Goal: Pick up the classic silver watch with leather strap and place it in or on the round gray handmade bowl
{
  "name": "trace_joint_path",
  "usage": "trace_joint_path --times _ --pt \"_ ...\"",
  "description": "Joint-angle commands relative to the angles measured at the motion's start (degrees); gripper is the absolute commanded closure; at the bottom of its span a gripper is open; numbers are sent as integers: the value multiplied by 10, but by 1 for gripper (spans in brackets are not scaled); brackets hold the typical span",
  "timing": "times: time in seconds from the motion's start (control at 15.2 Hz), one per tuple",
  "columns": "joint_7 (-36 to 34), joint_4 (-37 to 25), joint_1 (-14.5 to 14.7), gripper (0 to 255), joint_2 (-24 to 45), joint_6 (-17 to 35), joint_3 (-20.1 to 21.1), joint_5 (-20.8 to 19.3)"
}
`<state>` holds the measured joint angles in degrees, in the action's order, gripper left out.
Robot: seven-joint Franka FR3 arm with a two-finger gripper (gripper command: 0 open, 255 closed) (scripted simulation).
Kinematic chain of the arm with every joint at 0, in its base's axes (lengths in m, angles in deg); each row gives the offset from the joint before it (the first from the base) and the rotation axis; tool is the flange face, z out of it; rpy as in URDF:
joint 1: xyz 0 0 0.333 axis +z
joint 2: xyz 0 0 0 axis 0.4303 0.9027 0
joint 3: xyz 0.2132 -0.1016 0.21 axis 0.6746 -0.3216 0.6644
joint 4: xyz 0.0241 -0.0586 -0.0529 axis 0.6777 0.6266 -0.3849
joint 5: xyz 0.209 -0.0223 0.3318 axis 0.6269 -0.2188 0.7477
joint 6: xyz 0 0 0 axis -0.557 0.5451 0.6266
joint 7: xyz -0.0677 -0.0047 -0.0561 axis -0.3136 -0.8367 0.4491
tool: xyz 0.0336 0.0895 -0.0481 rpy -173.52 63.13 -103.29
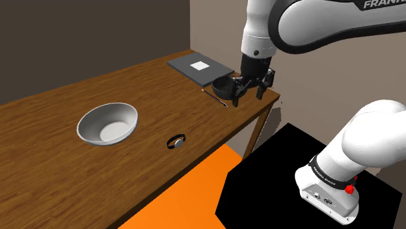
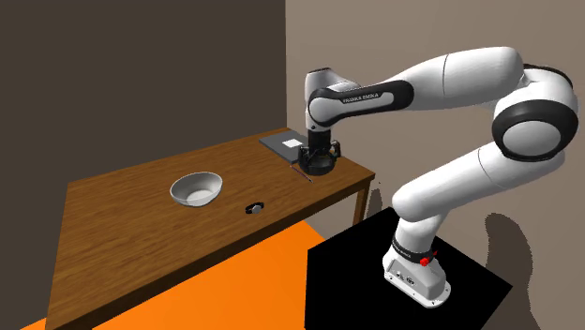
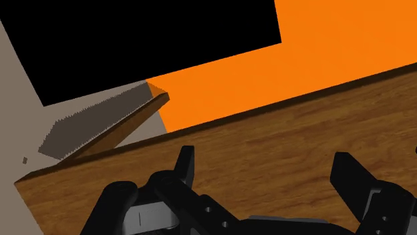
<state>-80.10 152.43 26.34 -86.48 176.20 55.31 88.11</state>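
Shoulder view renders the watch [image 1: 176,141] tiny, strap hard to make out, while the gripper [image 1: 248,95] hangs with fingers apart.

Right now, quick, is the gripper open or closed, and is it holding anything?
Gripper: open, fingers apart, holding nothing; the watch lies on the table.

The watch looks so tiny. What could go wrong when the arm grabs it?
The watch is small and low, so the open gripper might close beside it or nudge it. It lies near the front edge of the table; a push could send it onto the orange floor.
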Motion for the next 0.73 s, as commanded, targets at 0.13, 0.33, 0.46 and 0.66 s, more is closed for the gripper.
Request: trace_joint_path --times 0.13,0.33,0.46,0.66 --pt "-115 -28 -17 0 65 53 72 18" --pt "-204 -59 -40 0 123 92 127 13" --pt "-267 -83 -59 0 168 117 164 -2" --pt "-373 -127 -93 0 247 150 222 -48"
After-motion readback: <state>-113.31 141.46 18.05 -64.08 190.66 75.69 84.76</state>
